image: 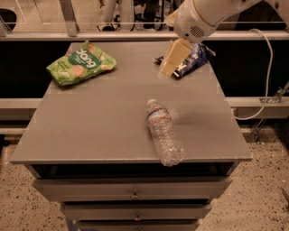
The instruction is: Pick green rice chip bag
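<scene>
Near the worktop's (99,117) far left corner lies the green rice chip bag (80,66), well apart from the claw (173,61) hanging over the dark blue chip bag (195,58) at the far right. Claw apart or together, I cannot tell. Best cross along the far edge, then drop onto the bag's middle.

White rounded arm (205,13), dotted grille; cream claw (167,68) above table (90,126), far right.

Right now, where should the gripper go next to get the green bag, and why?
Probably sideways toward the green rice chip bag: the gripper hangs over the dark blue chip bag, and the green one lies untouched at the opposite far corner.
</scene>
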Robot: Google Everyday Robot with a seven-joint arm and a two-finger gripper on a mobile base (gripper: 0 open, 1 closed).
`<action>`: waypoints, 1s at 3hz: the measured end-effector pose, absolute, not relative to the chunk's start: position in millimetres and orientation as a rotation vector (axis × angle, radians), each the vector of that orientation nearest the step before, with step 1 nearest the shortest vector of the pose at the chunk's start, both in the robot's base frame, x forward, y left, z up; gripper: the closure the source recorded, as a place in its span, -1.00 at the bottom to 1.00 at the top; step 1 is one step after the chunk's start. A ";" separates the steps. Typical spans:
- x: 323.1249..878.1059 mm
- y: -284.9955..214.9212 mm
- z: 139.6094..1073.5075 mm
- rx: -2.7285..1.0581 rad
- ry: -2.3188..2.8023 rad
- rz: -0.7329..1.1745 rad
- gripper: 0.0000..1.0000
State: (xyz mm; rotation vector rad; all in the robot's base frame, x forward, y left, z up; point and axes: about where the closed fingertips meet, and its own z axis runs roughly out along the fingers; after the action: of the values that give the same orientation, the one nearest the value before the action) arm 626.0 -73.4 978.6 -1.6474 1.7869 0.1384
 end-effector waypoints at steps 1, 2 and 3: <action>626.0 -73.4 978.5 -1.648 1.787 0.138 -1.00; 643.4 -50.5 965.4 -1.657 1.725 0.143 -1.00; 691.0 10.8 945.2 -1.673 1.591 0.189 -1.00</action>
State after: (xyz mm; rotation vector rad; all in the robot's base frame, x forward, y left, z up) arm 691.0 10.8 945.2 -1.6733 1.5914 0.1891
